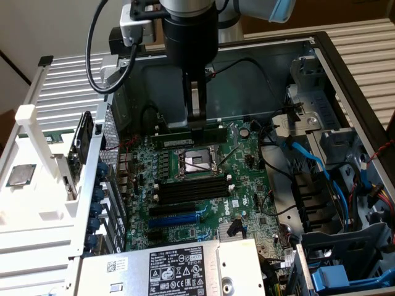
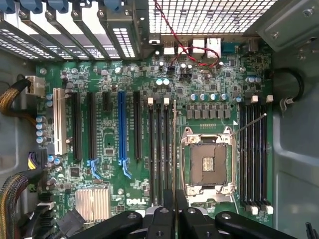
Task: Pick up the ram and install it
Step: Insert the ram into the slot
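Note:
In the exterior view, the ram, a long thin green stick, hangs level above the motherboard, over the far side of the open processor socket. My gripper comes straight down into the computer case and is shut on the stick's upper edge near its middle. In the wrist view the ram appears edge-on as a thin line running out from my gripper. It lies between the socket and a bank of black memory slots. A second bank of slots sits on the socket's other side.
A power supply fills the near end of the case. A drive cage with blue cables stands at the exterior view's right. A white tray holding a silver processor chip lies outside the case wall.

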{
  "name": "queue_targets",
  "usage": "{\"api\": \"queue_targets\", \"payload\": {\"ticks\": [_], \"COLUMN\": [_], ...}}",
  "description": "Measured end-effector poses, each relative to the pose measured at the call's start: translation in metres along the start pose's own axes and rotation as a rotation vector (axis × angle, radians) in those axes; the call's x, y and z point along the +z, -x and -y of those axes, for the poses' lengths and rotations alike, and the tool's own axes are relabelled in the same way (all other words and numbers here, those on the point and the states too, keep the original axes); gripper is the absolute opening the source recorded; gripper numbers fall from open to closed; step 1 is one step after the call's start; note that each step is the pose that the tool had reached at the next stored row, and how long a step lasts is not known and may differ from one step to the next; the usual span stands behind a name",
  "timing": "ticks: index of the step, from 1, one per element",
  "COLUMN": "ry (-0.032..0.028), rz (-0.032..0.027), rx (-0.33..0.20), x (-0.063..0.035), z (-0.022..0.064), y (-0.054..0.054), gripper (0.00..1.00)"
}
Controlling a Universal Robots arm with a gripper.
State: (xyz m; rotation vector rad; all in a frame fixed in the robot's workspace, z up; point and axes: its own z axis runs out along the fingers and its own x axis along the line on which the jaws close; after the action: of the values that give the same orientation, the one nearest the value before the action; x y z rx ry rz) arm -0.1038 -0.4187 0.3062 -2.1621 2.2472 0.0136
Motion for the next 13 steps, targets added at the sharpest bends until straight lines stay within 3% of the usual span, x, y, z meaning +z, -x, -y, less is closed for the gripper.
{"api": "queue_targets", "payload": {"ticks": [5,13], "ry": [-0.0001,-0.0001], "rz": [-0.0008,-0.0012], "rx": [0.000,0.000], "x": [0.0035,0.0190], "z": [0.0000,0.0000], "y": [-0.003,-0.005], "gripper": [0.13,0.13]}}
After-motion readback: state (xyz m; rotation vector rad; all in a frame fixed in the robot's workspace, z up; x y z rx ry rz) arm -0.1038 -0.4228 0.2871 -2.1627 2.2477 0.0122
